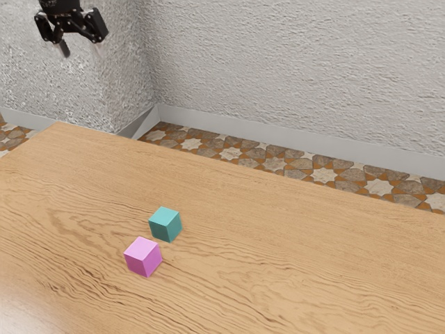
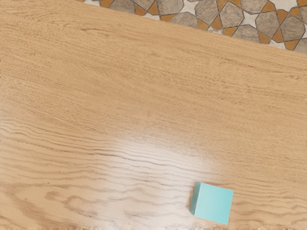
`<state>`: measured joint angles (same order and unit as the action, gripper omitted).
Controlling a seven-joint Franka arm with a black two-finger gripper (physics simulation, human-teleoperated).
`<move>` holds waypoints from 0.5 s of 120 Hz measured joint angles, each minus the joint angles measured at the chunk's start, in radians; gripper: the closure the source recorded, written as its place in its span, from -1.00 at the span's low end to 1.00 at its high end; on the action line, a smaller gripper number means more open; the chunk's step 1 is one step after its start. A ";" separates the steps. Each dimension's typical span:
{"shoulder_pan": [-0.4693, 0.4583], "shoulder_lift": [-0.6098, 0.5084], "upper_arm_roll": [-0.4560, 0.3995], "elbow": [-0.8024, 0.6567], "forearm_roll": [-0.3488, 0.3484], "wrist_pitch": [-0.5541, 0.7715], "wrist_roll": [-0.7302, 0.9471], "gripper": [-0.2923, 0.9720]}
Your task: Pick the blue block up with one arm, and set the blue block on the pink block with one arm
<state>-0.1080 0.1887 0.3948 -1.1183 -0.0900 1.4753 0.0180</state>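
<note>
Tool (image 1: 81, 43) up high, pointing down, fingers spread apart

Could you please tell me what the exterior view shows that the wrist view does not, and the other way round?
Exterior view's extras: the open claw high at that view's upper left, the pink block close beside the blue block, and the rough walls.
Wrist view's extra: a look down from above on the blue block's top face.
Shared: the blue block, the wooden table and the patterned floor tiles.
</note>
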 joint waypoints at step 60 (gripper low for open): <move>-0.066 -0.131 -0.045 0.149 0.023 -0.025 0.034 -0.51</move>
<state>-0.1737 0.0578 0.3500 -0.9690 -0.0675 1.4500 0.0520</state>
